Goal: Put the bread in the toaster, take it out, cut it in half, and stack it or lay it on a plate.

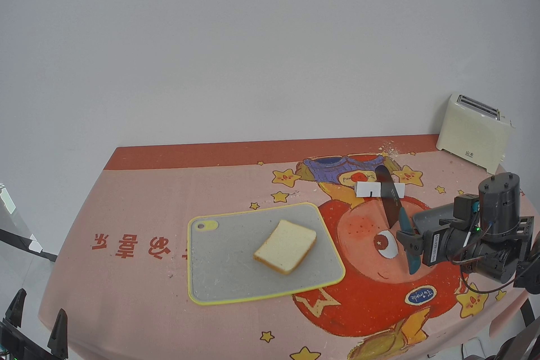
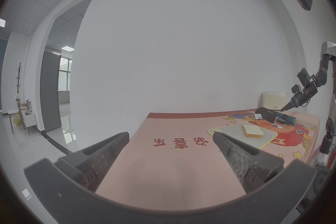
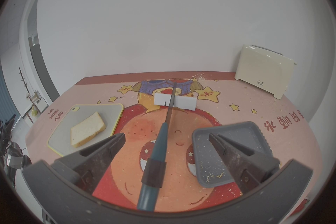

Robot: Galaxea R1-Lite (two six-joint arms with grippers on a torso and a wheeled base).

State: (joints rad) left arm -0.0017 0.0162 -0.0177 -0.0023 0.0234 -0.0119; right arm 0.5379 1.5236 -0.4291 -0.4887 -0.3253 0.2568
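Toaster (image 1: 474,132) with small dark label (image 1: 468,154)

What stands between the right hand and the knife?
Nothing visible. The open right hand hangs over the bare handle of the knife; the tray lies beside it, off the path.
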